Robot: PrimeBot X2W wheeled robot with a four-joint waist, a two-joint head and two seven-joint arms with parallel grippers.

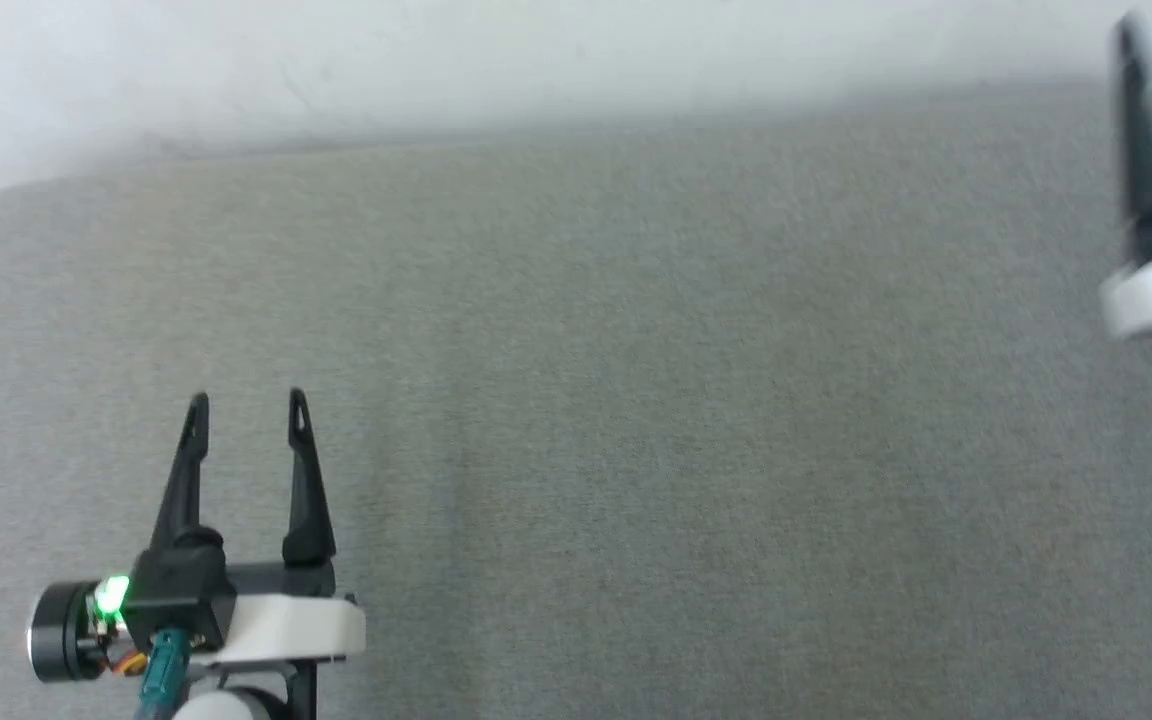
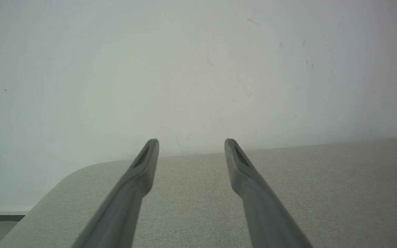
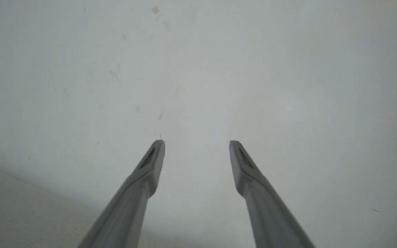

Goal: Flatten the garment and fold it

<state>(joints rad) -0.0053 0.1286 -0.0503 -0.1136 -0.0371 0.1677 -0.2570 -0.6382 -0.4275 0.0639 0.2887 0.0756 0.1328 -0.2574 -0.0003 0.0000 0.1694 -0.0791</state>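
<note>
- Grey woven cloth covers the cushion, which meets a white wall at its far edge.
- Where the shorts lie I cannot tell, so whether flattening and folding are done or not yet begun I cannot judge.
- Left claw hangs above the near left corner, fingers spread, holding nothing.
- Right claw, by the far right edge, is also spread wide and grips nothing.
</note>
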